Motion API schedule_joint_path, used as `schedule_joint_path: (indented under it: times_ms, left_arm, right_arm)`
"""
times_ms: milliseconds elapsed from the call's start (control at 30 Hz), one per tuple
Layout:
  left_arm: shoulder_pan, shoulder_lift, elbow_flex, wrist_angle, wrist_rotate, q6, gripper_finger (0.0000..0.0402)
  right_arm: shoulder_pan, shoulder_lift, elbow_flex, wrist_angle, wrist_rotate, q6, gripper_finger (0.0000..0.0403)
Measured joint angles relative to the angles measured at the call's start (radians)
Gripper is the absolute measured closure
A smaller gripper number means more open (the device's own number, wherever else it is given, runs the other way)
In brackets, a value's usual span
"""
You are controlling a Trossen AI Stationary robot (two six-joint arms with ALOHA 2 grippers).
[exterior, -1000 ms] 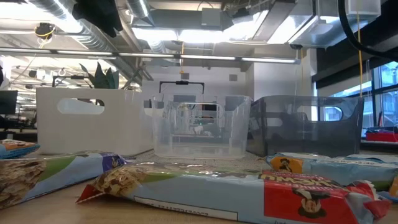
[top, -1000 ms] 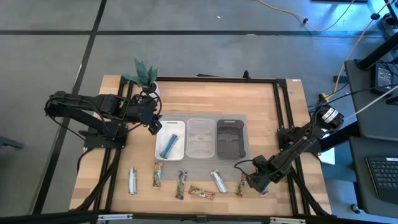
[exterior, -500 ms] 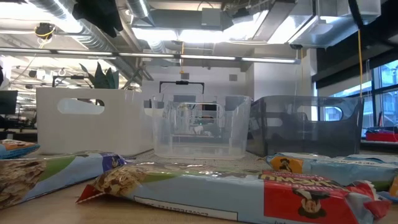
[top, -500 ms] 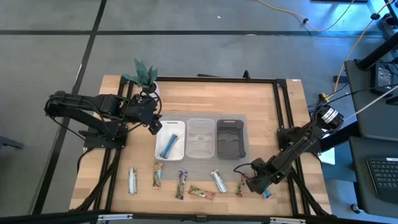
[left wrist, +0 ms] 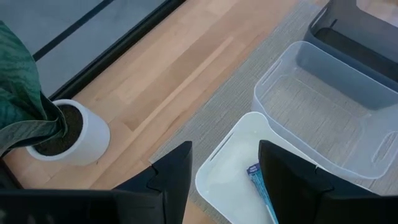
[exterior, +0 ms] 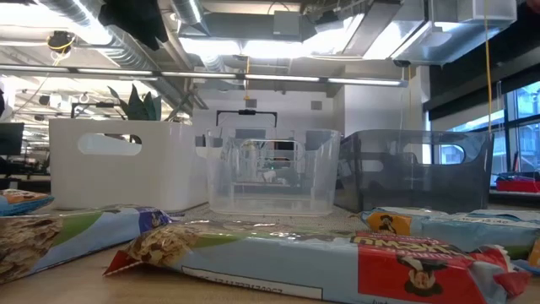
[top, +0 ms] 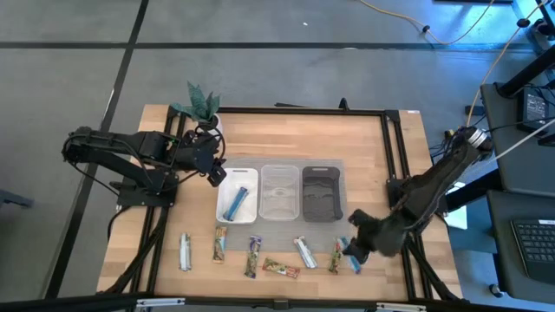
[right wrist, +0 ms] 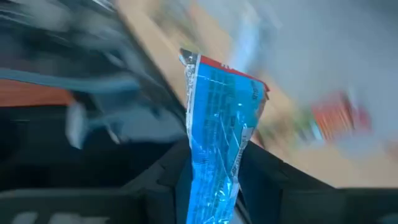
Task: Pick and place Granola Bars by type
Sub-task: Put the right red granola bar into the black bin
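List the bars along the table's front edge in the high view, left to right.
Silver-white bar → brown-green bar → blue-silver bar → red-brown bar → silver-white bar → green-brown bar → blue bar, held in the right end effector.

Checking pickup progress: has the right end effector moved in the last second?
Yes. The right end effector, gripping a blue foil-wrapped bar, shifted toward the dark tray.
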Motion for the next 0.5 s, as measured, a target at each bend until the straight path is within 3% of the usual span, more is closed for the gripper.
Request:
schedule_joint_path:
  times_ms: [167, 333, 500]
  left_arm:
    - [0.0, 0.0, 0.0, 0.0, -0.017, 0.001, 0.0224]
    - [0.0, 0.0, 0.0, 0.0, -0.036, 0.002, 0.0224]
    - [0.0, 0.0, 0.0, 0.0, -0.062, 0.001, 0.0224]
  right_arm:
    - [-0.011, -0.137, 0.0, 0.173, 0.169, -0.396, 0.0284]
    - [-0.029, -0.234, 0.0, 0.344, 0.173, -0.753, 0.0284]
    - [-0.066, -0.296, 0.001, 0.35, 0.171, -0.916, 0.0284]
